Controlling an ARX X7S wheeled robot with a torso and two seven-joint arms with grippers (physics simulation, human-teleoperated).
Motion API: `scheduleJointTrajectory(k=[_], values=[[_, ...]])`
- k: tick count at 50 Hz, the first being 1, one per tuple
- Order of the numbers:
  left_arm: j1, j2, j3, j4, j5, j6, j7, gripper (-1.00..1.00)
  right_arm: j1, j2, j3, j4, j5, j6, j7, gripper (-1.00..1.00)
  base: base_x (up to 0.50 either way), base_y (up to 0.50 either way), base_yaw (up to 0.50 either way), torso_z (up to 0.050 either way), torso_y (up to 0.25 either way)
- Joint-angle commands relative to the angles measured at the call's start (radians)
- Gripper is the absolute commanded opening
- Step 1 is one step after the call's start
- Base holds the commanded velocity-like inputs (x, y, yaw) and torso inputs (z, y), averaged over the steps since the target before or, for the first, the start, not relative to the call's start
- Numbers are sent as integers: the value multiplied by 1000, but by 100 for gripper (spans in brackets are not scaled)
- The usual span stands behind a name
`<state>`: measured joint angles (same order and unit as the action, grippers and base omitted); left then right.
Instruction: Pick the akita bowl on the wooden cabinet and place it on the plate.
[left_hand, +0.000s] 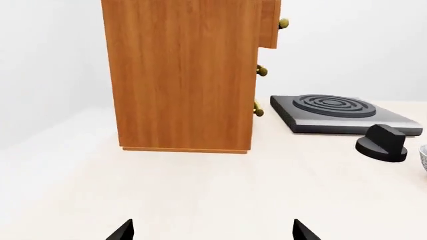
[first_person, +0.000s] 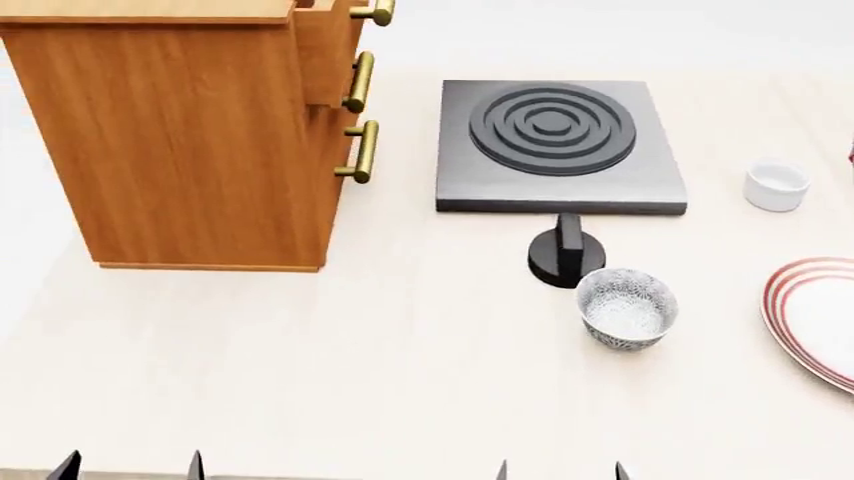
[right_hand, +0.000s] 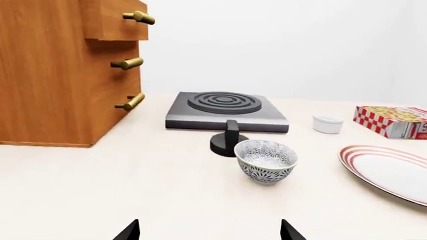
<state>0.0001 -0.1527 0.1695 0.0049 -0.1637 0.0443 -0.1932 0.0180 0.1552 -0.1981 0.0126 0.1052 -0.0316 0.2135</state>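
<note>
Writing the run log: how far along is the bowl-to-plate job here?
Done: nothing visible. In hand: nothing; the left gripper and right gripper are open and empty. The only patterned bowl in view sits on the table by the stove knob, apart from the plate, whose visible part is bare. The wooden cabinet top is barely in view. Left: grasp, carry, place.

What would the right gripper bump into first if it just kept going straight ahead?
Probably the patterned bowl, standing slightly right of the line from the right gripper. Depth is uncertain; it might narrowly slip past toward the black knob.
</note>
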Motion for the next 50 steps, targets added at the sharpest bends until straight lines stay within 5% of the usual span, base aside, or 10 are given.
scheduleJointTrajectory(k=[1, 32, 38, 50], values=[[-3, -4, 7, -3, -9, 2, -7, 100, -6, 3, 11, -6, 52, -22, -10, 100, 0, 0, 0, 0, 0], [-7, -23, 41, 12, 43, -36, -71, 100, -13, 16, -5, -21, 51, -26, 27, 100, 0, 0, 0, 0, 0], [7, -34, 72, 192, 114, -205, -132, 100, -35, 32, 1, -138, 47, 37, 61, 100, 0, 0, 0, 0, 0], [35, -52, 41, 420, 68, -285, -156, 100, -90, 79, 20, -474, 53, 189, 127, 100, 0, 0, 0, 0, 0]])
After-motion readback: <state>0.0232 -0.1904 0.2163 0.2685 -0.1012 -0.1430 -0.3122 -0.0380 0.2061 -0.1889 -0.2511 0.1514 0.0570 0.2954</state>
